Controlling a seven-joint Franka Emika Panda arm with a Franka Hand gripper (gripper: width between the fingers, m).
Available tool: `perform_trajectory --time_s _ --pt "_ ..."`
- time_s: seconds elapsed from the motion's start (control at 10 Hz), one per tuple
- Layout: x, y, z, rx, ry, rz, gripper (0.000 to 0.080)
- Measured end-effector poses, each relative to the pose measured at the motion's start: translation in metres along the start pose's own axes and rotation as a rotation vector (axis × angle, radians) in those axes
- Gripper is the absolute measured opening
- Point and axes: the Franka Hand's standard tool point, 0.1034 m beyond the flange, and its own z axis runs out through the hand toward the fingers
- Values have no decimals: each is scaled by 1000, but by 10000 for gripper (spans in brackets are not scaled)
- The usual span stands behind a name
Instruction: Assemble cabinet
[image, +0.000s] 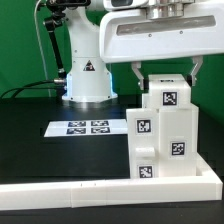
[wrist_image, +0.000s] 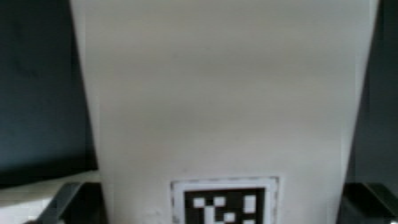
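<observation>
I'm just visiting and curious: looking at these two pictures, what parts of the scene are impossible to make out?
- Cabinet's back and inside, exterior view: hidden behind its own front faces.
- Wrist view: one white piece fills the frame, blurred; its tag is cut off by the edge.
- Marker board, exterior view: tag patterns too small to read.
</observation>
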Motion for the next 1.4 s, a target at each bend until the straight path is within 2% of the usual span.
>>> perform_trajectory --time_s 0.2,0.6,1.4 --pt "-1 -3 1 9 14 196 558" --pt "-2 -7 2 43 4 554 558" --pt "-5 -13 3 67 -35 1047 558"
